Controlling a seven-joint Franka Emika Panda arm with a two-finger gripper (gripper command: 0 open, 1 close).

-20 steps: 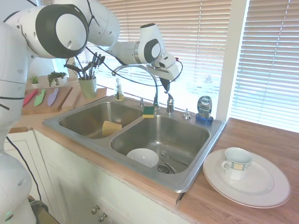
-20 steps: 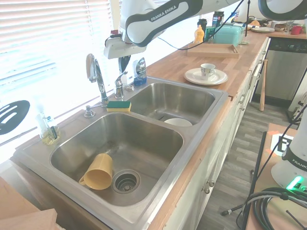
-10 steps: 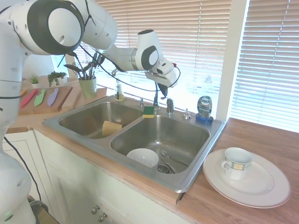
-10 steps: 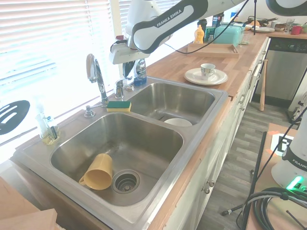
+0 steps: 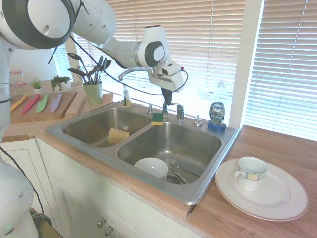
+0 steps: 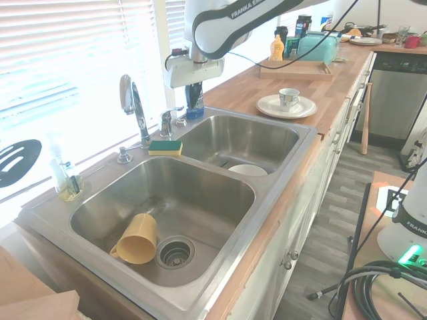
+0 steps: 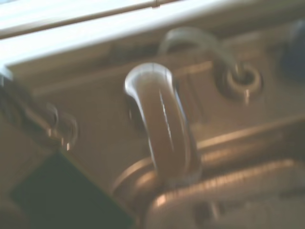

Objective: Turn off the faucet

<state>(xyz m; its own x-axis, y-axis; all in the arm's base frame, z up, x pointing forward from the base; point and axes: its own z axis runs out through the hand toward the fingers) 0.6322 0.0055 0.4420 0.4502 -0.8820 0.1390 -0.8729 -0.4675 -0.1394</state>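
Faucet [image 5: 143, 82] stood at the sink's back edge, on the ledge behind the divider between the two basins, its thin spout arching over toward the left basin. Its short lever [image 5: 180, 112] rose upright just right of the spout's base. From the first outside camera, the gripper [image 5: 168, 100] hung pointing down just above and a little left of the lever, close to it but not plainly touching; I could not tell whether the dark fingers were spread or together. A green-and-yellow sponge [image 5: 157, 118] sat on the divider at the back, and a blue soap bottle [image 5: 216, 115] stood at the sink's back right corner. A white bowl [image 5: 151, 167] lay in the right basin, a yellow cup [image 5: 118, 135] in the left. On the counter to the right sat a plate [image 5: 280, 203] with a mug [image 5: 250, 173] on it.

From the opposite camera, the faucet [image 6: 133, 105] and lever [image 6: 165, 122] showed against the bright window, with the gripper [image 6: 194, 97] beside and above the lever, in front of the soap bottle [image 6: 197, 105]. Its finger spacing stayed unclear here too. The sponge [image 6: 165, 147] lay on the ledge beside the spout's base, and the cup [image 6: 136, 239] lay on its side by the near basin's drain.

Up close, the wrist camera gave a blurred look down on the lever [image 7: 162, 129], shiny and rounded, standing from its base on the steel ledge.
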